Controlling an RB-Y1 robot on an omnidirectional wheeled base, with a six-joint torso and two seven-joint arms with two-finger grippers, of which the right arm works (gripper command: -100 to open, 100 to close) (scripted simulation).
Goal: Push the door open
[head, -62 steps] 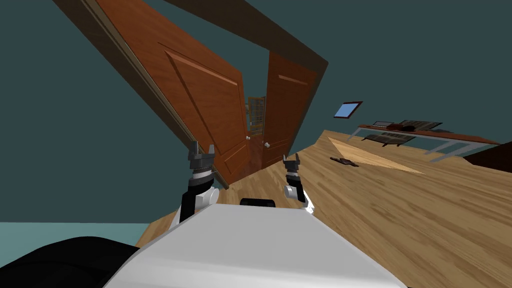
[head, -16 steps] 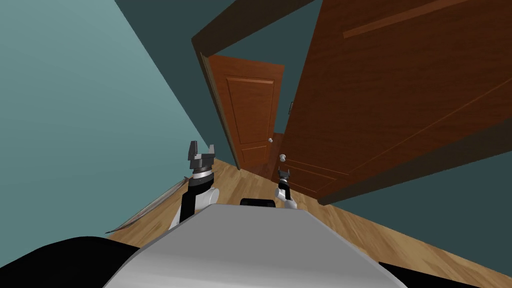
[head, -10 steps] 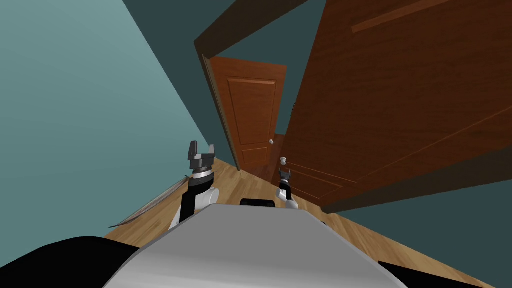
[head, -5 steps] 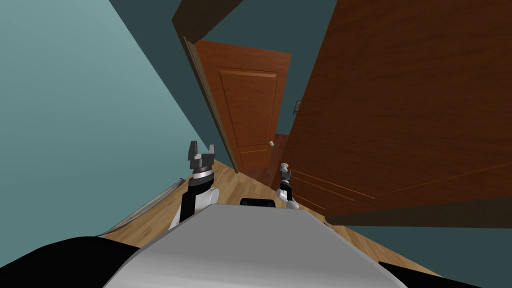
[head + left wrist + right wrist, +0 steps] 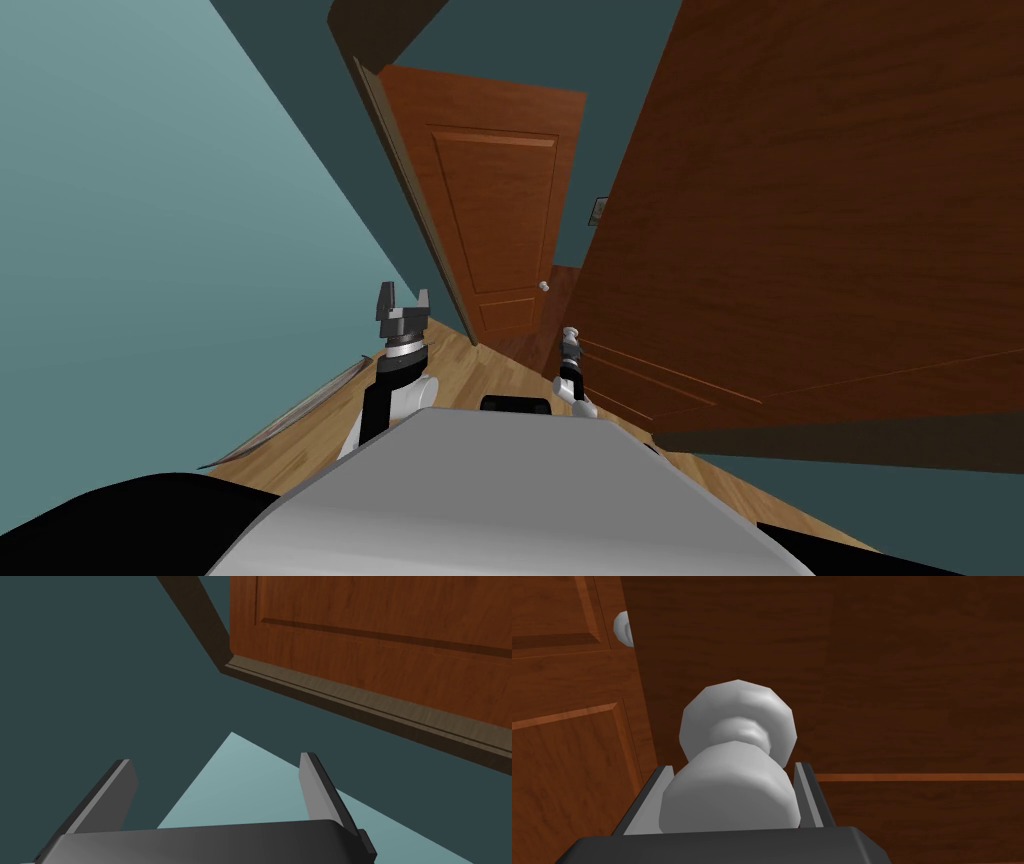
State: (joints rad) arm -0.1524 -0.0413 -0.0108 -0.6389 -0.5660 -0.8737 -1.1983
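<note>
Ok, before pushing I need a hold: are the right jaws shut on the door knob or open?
Shut on it: in the right wrist view both fingers press the sides of the grey door knob.

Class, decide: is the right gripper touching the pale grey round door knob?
Touching. The right wrist view shows the right gripper, jaws pressing both sides of the pale grey round door knob.

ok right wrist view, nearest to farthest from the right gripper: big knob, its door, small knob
1. big knob, between the fingers of the right gripper
2. door, right behind that knob
3. small knob, past the door's edge on the other door
</note>
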